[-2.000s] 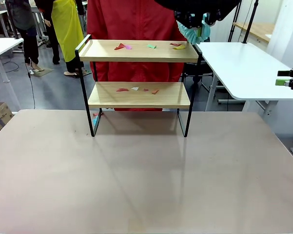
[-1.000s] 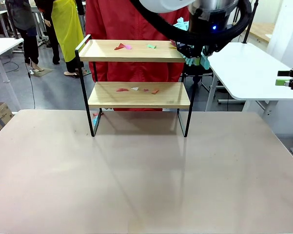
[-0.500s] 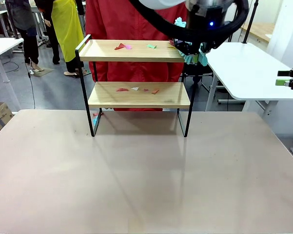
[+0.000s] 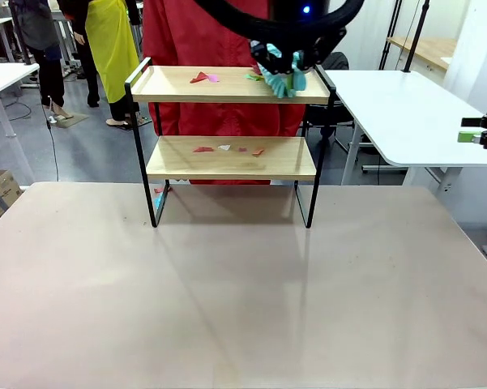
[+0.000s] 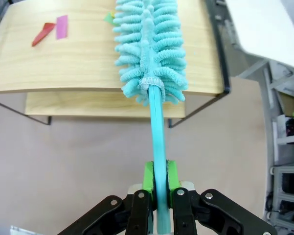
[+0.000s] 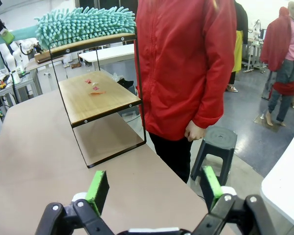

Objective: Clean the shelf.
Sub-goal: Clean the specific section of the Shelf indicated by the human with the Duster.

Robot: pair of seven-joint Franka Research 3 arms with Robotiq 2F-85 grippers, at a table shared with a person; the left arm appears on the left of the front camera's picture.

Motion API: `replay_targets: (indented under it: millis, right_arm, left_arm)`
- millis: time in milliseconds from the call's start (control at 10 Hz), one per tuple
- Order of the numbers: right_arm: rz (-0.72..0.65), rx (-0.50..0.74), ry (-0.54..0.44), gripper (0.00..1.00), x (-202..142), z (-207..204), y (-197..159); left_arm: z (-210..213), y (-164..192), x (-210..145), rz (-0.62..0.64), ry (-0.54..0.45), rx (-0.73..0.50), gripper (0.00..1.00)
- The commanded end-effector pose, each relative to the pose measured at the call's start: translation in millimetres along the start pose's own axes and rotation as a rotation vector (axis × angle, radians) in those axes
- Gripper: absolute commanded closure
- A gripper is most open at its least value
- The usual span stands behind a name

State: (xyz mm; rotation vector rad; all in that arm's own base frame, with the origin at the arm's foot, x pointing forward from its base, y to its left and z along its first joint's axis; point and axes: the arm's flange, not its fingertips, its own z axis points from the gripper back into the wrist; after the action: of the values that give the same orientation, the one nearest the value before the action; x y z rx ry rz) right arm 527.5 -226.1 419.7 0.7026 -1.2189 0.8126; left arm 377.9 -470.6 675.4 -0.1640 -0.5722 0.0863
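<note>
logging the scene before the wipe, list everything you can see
shelf: one, light wood and black, on the table
duster: one, teal, head on the top board's right part
top scraps: five seen, two red, one pink, one green, one yellow, top board
lower scraps: four, mostly red, one white, lower board
table: one, tan, under the shelf
side table: one, white, right of the shelf
stool: one, dark grey, beside the person
person: one, red coat, behind the shelf
robot left hand: shut on the duster handle
robot right hand: open, holds nothing
</note>
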Motion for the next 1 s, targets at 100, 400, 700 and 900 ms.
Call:
replay_targets:
  millis: [100,400,700,900]
  right_arm:
    - [0.004,0.0,0.0,0.0,2,-1,0]
    - [0.004,0.0,0.0,0.0,2,-1,0]
    - [0.004,0.0,0.0,0.0,2,-1,0]
    - [0.004,0.0,0.0,0.0,2,-1,0]
  left_arm:
    - [5,40,0,-0.031,0.003,0.106,0.87]
    - [-1,69,3,-0.055,0.026,0.171,0.87]
    - [-10,106,8,-0.056,0.033,0.206,0.87]
    - [-5,132,15,-0.046,0.004,0.275,0.87]
